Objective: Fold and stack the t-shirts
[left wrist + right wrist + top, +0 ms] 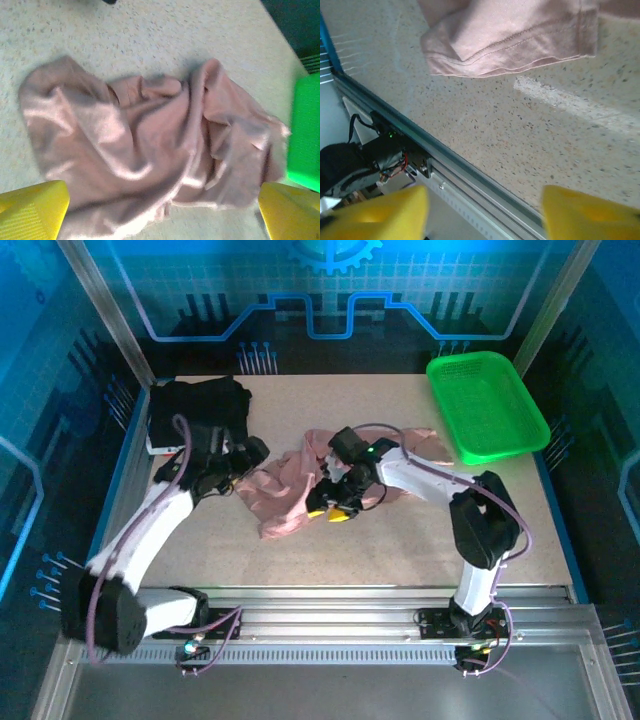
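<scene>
Where the pink t-shirt (285,492) lies: middle of desk (400,550), crumpled, unfolded, between the two arms
Pink t-shirt, left wrist view: rumpled heap (150,150) flat on desk, folds and creases all over, print not visible
Pink t-shirt, right wrist view: stitched hem edge (510,40) resting on desk, doubled over at one corner
Black t-shirt (200,410): far-left corner of desk, folded into a flat rectangle, apart from pink one, not stacked with it
Left claw (245,462): at left edge of pink t-shirt, near side of black one; in its own camera (162,212) yellow fingers (32,210) spread wide, released, cloth below and beyond them, nothing pinched
Right claw (328,512): over near edge of pink t-shirt; in its own camera (482,210) yellow fingers (590,210) apart, released, bare desk and front rail (445,160) under it
Green basket (485,405): far-right corner, tilted, pink sleeve reaches close to its near-left corner
Touching basket or not: cannot tell
</scene>
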Available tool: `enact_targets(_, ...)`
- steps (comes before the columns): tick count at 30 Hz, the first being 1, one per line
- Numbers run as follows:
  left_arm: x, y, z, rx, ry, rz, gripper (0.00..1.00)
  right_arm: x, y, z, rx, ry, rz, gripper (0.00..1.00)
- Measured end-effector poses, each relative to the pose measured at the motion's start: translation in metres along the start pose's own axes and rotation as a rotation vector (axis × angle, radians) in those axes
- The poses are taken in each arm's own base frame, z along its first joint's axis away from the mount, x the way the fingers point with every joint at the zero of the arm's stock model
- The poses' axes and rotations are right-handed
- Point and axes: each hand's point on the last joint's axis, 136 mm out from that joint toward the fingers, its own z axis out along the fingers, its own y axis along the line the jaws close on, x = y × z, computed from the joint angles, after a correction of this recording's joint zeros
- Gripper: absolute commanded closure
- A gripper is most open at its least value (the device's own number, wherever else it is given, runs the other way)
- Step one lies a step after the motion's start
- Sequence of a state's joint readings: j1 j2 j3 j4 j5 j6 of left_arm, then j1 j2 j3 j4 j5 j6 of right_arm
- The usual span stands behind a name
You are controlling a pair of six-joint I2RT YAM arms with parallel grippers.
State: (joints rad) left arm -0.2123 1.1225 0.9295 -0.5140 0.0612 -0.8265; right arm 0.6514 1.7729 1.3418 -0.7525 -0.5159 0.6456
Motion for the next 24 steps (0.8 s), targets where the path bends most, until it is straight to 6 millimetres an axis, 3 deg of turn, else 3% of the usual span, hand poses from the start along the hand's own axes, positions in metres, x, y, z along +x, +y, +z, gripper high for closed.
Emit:
enact_targets(2,0.03,0.008,-0.025,0.011,0.029,-0.013,0.04,-0.004,-0.003,-0.024,-0.006,-0.059,-0.055,0.11)
enact_targets(4,0.066,0.02,-0.036,-0.001,0.098,-0.021,0.07,-0.011,-0.003,-0.057,-0.021,-0.155,-0.114,0.07)
enact_targets(6,0.096,0.038,-0.029,-0.049,0.171,-0.037,0.11,-0.017,-0.003,-0.084,-0.029,-0.235,-0.162,0.05)
enact_targets(7,0.11,0.051,-0.023,-0.088,0.207,-0.049,0.14,-0.02,-0.004,-0.094,-0.031,-0.267,-0.178,0.0)
enact_targets(9,0.135,0.078,-0.009,-0.184,0.264,-0.073,0.2,-0.027,-0.011,-0.106,-0.03,-0.301,-0.186,0.0)
enact_targets(11,0.15,0.099,0.0,-0.258,0.297,-0.096,0.24,-0.035,-0.025,-0.107,-0.02,-0.306,-0.167,0.01)
enact_targets(14,0.157,0.112,0.012,-0.314,0.304,-0.13,0.26,-0.043,-0.044,-0.095,-0.001,-0.274,-0.137,0.02)
enact_targets(24,0.151,0.108,0.049,-0.281,0.236,-0.184,0.31,-0.049,-0.074,-0.061,0.049,-0.18,-0.093,0.1)
